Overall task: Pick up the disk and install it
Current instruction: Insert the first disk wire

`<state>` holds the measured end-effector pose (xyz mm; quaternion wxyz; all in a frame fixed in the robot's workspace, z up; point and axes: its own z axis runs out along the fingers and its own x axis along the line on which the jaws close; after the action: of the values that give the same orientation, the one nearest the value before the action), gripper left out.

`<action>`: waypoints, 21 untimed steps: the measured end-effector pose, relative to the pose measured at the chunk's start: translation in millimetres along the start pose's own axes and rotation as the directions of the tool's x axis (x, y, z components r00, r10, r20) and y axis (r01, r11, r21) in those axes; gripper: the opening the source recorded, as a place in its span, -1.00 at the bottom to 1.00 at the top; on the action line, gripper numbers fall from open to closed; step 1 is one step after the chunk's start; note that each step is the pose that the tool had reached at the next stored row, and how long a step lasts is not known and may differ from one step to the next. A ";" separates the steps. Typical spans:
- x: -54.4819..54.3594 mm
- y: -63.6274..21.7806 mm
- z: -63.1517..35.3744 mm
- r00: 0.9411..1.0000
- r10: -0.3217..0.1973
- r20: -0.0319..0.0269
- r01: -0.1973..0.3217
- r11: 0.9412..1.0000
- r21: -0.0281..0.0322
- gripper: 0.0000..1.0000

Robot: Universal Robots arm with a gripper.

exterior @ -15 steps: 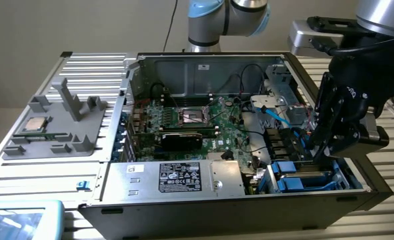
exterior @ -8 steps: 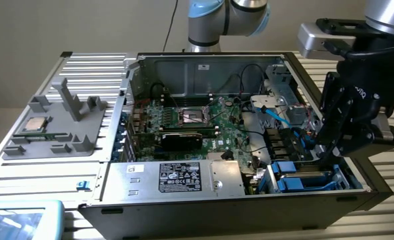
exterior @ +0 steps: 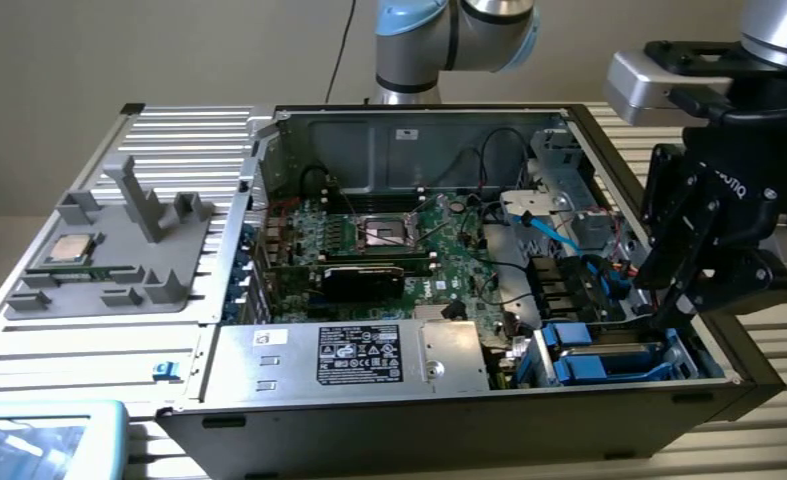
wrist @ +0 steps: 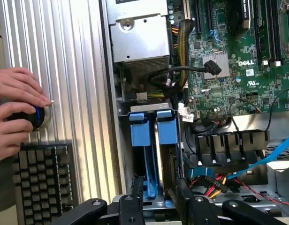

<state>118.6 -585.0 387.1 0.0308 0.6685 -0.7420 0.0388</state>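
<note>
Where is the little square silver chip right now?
The small square silver chip lies on the grey plastic tray at the exterior view's left, beside the open computer case.

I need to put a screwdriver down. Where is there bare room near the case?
Bare ribbed table in front of the grey fixture, and between keyboard and case wall. Cables crowd the corner beside the motherboard.

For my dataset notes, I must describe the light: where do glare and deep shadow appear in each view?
Exterior view: soft, even light; the black claw reads as a dark mass, and the drive bay near it is shaded. Wrist view: the ribbed metal table carries bright streaks of glare; the blue carriers sink into shadow inside the bay.
</note>
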 end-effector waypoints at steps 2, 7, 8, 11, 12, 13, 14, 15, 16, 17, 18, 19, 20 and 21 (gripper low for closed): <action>0.0 0.0 0.0 1.000 -0.023 0.000 0.023 1.000 -0.001 -0.18; 0.0 -0.1 0.1 0.994 -0.112 0.005 0.112 0.994 0.007 -0.18; 0.0 -0.1 0.1 0.992 -0.129 0.007 0.129 0.992 0.009 -0.18; -0.1 -0.1 0.3 0.983 -0.183 0.010 0.183 0.983 0.015 -0.18; -0.1 -0.1 0.4 0.980 -0.200 0.010 0.200 0.980 0.016 -0.18; -0.1 -0.1 0.4 0.976 -0.218 0.010 0.218 0.976 0.018 -0.18; 0.0 -0.1 0.6 0.972 -0.236 0.010 0.236 0.971 0.020 -0.18; -0.1 -0.1 1.1 0.968 -0.252 0.010 0.252 0.968 0.021 -0.18; -0.2 -0.2 2.2 0.965 -0.262 0.011 0.261 0.965 0.022 -0.18; -0.2 -0.2 3.6 0.963 -0.268 0.012 0.268 0.963 0.023 -0.18; -0.2 -0.2 4.8 0.962 -0.274 0.013 0.273 0.962 0.024 -0.18; -0.3 -0.2 6.2 0.960 -0.280 0.015 0.280 0.960 0.025 -0.18; -0.3 -0.2 7.1 0.958 -0.286 0.017 0.285 0.958 0.026 -0.18; -0.3 -0.4 7.8 0.957 -0.291 0.021 0.290 0.957 0.027 -0.18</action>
<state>119.0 -585.6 379.2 0.0191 0.7711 -0.6355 0.0345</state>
